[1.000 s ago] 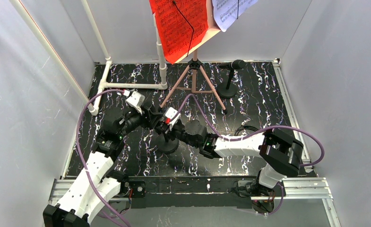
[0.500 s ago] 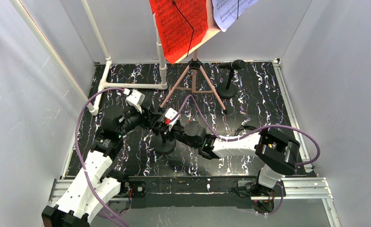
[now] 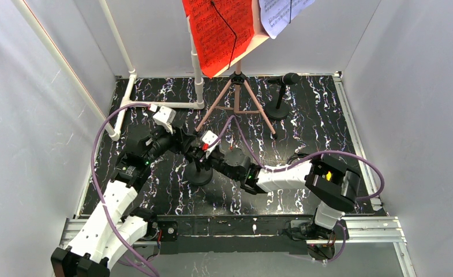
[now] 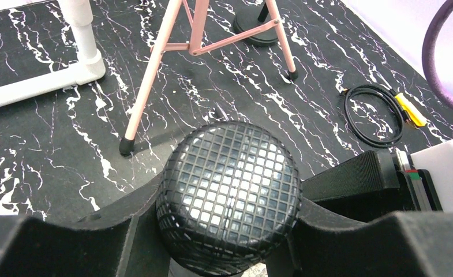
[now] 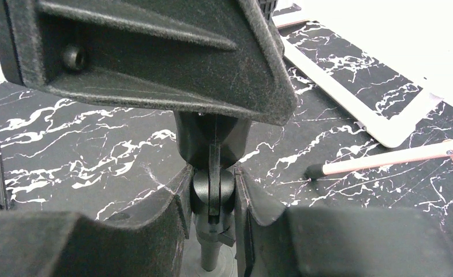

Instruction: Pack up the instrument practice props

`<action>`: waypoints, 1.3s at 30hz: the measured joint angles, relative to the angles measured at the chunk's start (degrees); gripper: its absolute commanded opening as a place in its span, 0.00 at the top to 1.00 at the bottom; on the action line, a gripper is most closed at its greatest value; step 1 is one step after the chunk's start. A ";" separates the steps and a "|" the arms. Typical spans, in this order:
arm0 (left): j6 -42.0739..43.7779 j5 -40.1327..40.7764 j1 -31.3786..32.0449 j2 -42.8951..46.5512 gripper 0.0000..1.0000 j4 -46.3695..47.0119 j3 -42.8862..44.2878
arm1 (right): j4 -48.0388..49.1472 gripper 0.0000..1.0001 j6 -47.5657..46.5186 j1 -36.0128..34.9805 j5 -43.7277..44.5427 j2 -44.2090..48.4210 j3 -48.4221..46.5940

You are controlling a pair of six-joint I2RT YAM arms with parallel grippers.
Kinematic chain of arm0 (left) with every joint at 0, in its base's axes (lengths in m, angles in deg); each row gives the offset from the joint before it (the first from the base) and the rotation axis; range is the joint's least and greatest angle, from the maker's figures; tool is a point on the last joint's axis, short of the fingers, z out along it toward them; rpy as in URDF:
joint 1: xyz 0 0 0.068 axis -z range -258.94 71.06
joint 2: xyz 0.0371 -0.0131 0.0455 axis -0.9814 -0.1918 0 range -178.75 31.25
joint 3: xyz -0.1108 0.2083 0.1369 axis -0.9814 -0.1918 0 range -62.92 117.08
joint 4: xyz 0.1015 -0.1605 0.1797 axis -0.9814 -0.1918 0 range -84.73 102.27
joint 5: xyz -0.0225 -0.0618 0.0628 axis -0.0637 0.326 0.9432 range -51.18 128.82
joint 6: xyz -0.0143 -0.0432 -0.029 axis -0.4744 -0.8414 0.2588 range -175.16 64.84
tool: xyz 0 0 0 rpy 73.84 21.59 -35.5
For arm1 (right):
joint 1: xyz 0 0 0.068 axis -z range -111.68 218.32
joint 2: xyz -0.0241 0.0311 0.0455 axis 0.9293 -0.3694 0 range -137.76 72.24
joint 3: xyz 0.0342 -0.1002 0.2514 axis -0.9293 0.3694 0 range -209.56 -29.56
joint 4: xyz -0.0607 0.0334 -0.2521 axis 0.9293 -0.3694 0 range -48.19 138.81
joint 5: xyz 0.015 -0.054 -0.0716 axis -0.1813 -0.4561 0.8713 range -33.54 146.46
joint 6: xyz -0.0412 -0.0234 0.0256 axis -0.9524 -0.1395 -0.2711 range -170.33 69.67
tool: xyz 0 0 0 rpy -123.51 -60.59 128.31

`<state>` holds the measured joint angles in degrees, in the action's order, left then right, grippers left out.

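Packing had barely started, by the look of it: no case or box showed in any view, and only 1 of the props was in hand. The near microphone (image 3: 199,167) was mid-table between the 2 arms, gripped twice over. The left gripper (image 4: 228,242) had its fingers (image 4: 114,225) pinching the mesh head (image 4: 229,190) from both sides, while the right gripper (image 5: 212,213) had its fingers (image 5: 154,213) pressed onto the swivel joint (image 5: 211,190) just below the head. Whether the round base (image 3: 199,175) sat on the marbled table (image 3: 304,127) or hung just above it could not be told. Everything else awaited its turn: the pink tripod rack (image 3: 237,104) stood upright at the back with the red sheet (image 3: 218,34) and the white sheet (image 3: 281,14) on it, and the second microphone (image 3: 290,78) stood on its own base at the back right, well apart from both arms. The white pipe frame (image 3: 160,105) lay at the back left (not a prop to pack). The overhead view alone showed the sheets and the whole layout, but the arms hid both grips there. The left wrist view gave the pinch on the head plainly, plus a coiled black cable (image 4: 377,115) with a yellow tag beside the rack's legs. Only the right wrist view showed the clamp on the joint.
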<state>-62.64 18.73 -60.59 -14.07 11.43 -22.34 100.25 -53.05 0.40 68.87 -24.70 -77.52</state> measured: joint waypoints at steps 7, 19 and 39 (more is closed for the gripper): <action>-0.59 0.31 -0.20 0.61 1.00 -2.03 2.29 | 2.10 0.99 0.09 -0.44 1.05 -0.66 -0.46; -0.61 0.63 -0.76 0.61 1.00 -7.04 9.20 | 3.93 0.99 0.04 -0.74 2.25 -1.55 -1.84; -3.58 -3.74 -0.26 3.54 1.00 -0.17 33.35 | 2.69 0.99 0.15 0.04 5.27 -6.03 -4.02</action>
<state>-66.23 14.99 -60.86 -10.53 11.25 11.01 102.94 -52.89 0.45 74.13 -30.74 -81.54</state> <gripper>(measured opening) 0.460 0.359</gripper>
